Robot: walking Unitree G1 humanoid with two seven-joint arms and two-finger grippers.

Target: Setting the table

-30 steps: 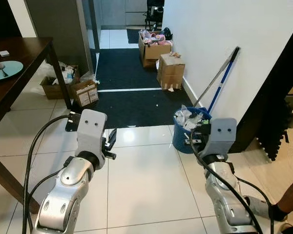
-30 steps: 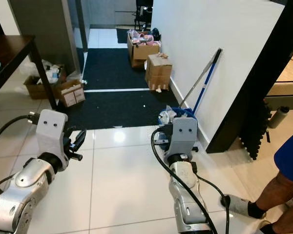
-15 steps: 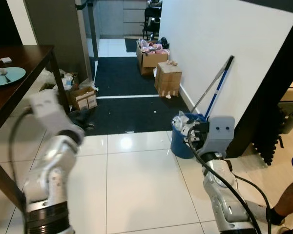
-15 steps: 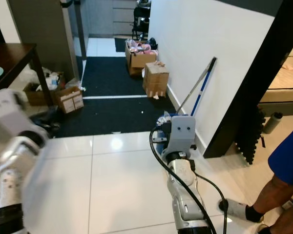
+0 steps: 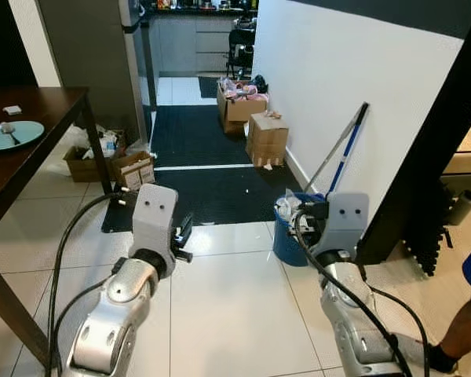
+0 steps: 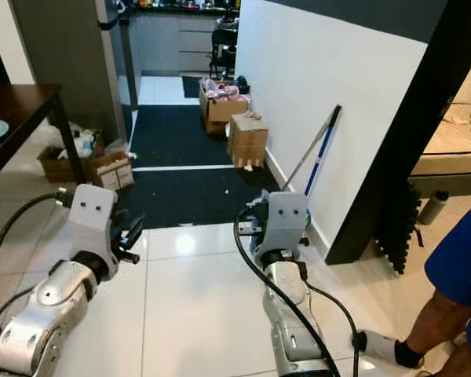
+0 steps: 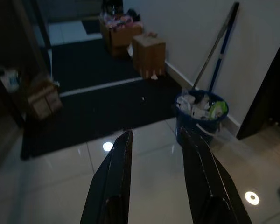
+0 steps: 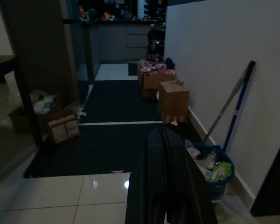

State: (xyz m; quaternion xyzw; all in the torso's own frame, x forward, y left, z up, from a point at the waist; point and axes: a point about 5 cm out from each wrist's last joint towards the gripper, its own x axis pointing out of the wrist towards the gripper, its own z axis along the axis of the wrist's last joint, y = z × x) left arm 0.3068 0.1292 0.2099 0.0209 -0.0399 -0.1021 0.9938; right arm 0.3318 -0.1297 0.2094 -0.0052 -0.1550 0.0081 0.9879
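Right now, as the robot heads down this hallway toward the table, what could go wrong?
The blue bucket full of trash and the mop leaning on the wall sit close by the right pincer; a swing of that arm could tip them. The dark table edge on the left could be clipped, jolting the teal plate. A person's leg stands near on the right, so a turn that way risks contact.

A blue plastic bucket stuffed with rubbish sits right of centre, a blue-handled mop leaning on the white wall beside it. Brown cardboard boxes line the dark mat above centre.
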